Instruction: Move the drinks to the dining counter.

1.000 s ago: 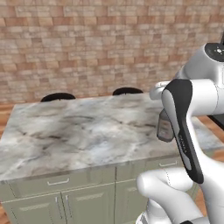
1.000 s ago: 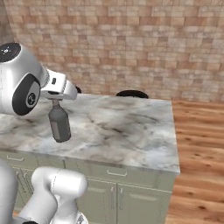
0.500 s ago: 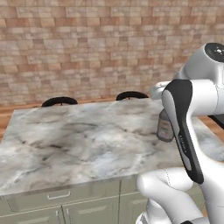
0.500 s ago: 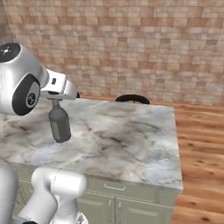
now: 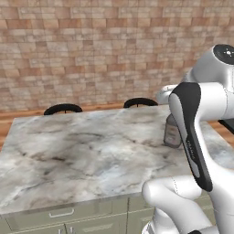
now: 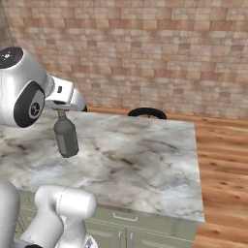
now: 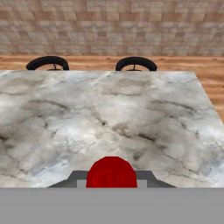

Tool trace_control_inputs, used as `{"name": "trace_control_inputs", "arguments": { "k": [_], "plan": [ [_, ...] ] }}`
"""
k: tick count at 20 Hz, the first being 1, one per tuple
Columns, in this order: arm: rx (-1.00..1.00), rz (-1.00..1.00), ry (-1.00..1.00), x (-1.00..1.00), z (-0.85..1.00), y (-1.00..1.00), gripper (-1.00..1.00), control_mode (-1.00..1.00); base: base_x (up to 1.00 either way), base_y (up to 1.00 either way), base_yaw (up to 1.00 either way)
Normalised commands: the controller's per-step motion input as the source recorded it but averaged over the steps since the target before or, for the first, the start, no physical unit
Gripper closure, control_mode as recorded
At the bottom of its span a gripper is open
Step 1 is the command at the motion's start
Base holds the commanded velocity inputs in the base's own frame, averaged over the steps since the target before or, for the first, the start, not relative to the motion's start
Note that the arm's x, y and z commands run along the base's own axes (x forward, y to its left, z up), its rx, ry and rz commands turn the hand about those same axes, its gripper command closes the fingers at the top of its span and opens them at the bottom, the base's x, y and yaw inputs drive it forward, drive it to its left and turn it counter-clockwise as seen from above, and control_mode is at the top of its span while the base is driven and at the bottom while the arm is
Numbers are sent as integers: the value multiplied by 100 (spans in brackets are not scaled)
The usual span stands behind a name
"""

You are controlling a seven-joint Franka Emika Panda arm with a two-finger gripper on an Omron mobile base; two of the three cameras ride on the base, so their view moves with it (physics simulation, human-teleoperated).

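One of the drinks, a squat grey-brown bottle (image 6: 66,139) with a red cap (image 7: 111,172), hangs upright from my gripper (image 6: 62,113), which is shut on its neck. It is over the near part of the dining counter (image 6: 140,162), a veined marble top (image 5: 82,155). In the left base view my own arm covers part of the bottle (image 5: 172,133). In the hand view the dark fingers (image 7: 75,177) flank the cap, with the marble (image 7: 109,109) spread beyond. Whether the bottle's base touches the marble I cannot tell.
Two black round stools (image 7: 47,63) (image 7: 136,64) stand at the counter's far edge before a brick wall (image 5: 91,50). Sage green drawer fronts (image 5: 59,215) run below the near edge. A wooden floor (image 6: 223,160) lies to the right of the island.
The whole picture has shifted: the base has driven closer to the counter, so less of the cabinet fronts shows. The bottle stays held in the shut gripper.
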Motion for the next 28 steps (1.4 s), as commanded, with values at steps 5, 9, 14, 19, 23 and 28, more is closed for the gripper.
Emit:
{"name": "trace_control_inputs", "arguments": {
  "k": [5, 9, 14, 19, 23, 28],
  "plan": [
    [0, 0, 0, 0, 0, 0, 100, 100, 38, 0, 1],
    [0, 0, 0, 0, 0, 0, 100, 100, 35, 0, 0],
    [0, 0, 0, 0, 0, 0, 100, 100, 33, 0, 0],
    [0, 0, 5, 16, -2, 0, 100, -100, 12, 0, 0],
    [0, 0, 7, 35, -8, 0, 100, -100, 0, 0, 0],
    [0, 0, 5, 47, -18, 0, 100, -100, 0, 0, 0]
  ]
}}
